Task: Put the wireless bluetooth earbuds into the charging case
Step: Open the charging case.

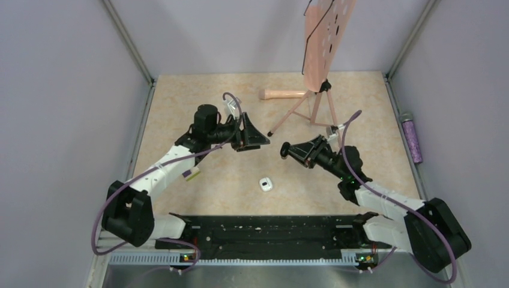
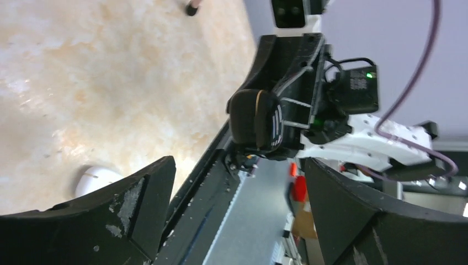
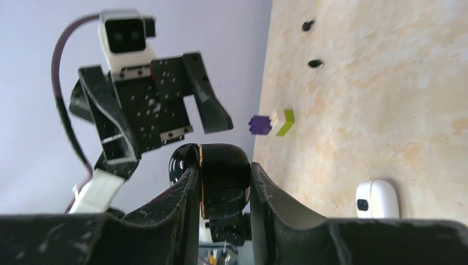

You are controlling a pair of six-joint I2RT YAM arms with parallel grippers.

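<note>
I see a glossy black case (image 3: 221, 176), two black earbuds (image 3: 308, 25) on the beige marbled table (image 3: 386, 110), a purple, white and yellow-green block (image 3: 271, 122), a white oval gadget (image 3: 377, 199) and a salmon-pink stand (image 1: 321, 42).

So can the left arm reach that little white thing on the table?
Probably yes. The left gripper is open and empty, and the white thing lies alone on bare tabletop. The right gripper, shut on the black case, sits off to the side.
</note>
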